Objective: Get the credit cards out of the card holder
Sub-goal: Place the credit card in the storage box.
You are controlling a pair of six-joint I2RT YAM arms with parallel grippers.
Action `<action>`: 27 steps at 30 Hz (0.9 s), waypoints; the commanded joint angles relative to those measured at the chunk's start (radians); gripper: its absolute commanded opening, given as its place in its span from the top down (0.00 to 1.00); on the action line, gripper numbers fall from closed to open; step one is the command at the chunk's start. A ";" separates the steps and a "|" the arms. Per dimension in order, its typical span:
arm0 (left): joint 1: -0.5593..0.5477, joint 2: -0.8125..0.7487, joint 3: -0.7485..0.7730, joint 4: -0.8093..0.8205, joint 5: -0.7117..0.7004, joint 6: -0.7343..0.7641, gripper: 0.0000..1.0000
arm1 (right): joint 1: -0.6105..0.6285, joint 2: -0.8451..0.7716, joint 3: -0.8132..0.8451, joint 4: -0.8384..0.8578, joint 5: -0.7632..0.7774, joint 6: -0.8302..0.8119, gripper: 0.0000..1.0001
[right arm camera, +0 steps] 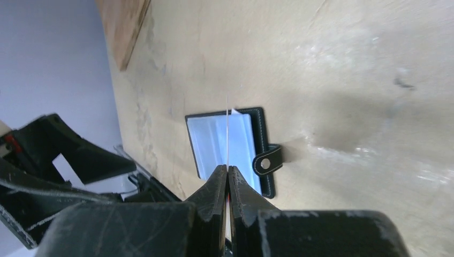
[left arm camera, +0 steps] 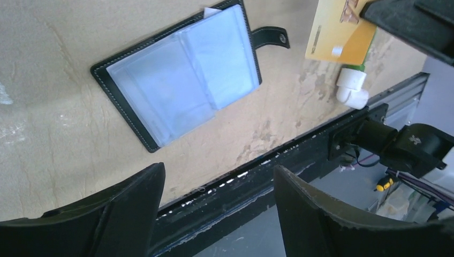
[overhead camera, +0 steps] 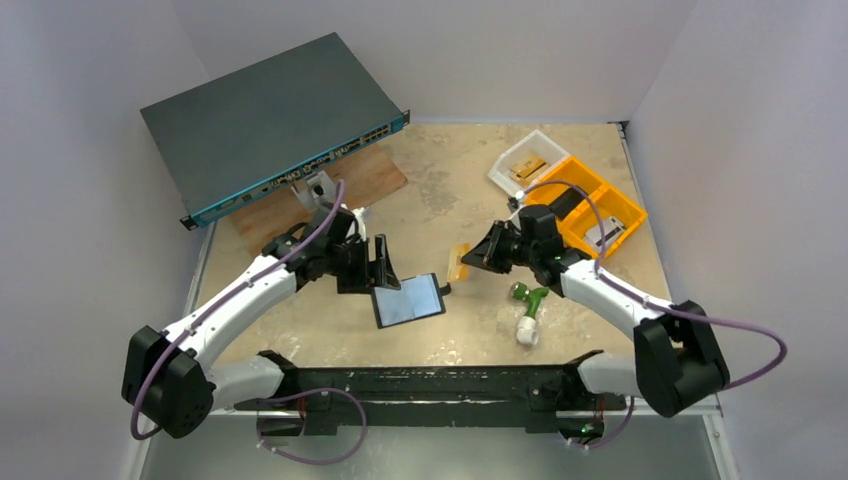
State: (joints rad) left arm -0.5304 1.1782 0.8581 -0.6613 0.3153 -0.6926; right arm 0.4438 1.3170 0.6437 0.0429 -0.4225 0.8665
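The card holder (overhead camera: 408, 300) lies open on the surface (overhead camera: 440, 190) between the arms. It looks light and floppy, its clear sleeves (left arm camera: 176, 85) slick. The right fingers (right arm camera: 228, 170) pinch a thin, stiff yellow card (left arm camera: 334, 32) by its edge, while the left fingers (left arm camera: 217, 171) stand wide apart and empty above the holder. Any card left inside is probably best drawn out by an exposed corner.

1. We see the card holder (left arm camera: 176, 75) as black, leather-like and pale-stitched, with glossy clear plastic sleeves.
2. Its snap (left arm camera: 282, 37) looks like silvery metal.
3. The yellow credit card (left arm camera: 332, 32) is smooth and faintly shiny.
4. The tabletop (left arm camera: 53, 139) is rough, mottled beige.
5. The network switch (overhead camera: 265, 115) shows us matt grey metal.
6. The board (overhead camera: 375, 172) looks like bare wood.
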 commanded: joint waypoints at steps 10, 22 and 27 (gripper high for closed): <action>0.004 -0.056 0.065 -0.063 0.139 0.128 0.21 | -0.300 -0.066 0.300 -0.271 0.208 -0.071 1.00; 0.003 -0.047 0.064 -0.057 0.160 0.161 0.21 | -0.471 0.304 0.624 -0.158 0.286 -0.008 1.00; 0.003 -0.056 0.052 -0.051 0.160 0.158 0.21 | -0.484 0.478 0.773 -0.168 0.300 0.001 1.00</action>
State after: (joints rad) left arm -0.5304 1.1370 0.8948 -0.7273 0.4488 -0.5556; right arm -0.0277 1.7161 1.2915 -0.1555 -0.1616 0.8478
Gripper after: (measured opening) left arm 0.789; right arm 0.004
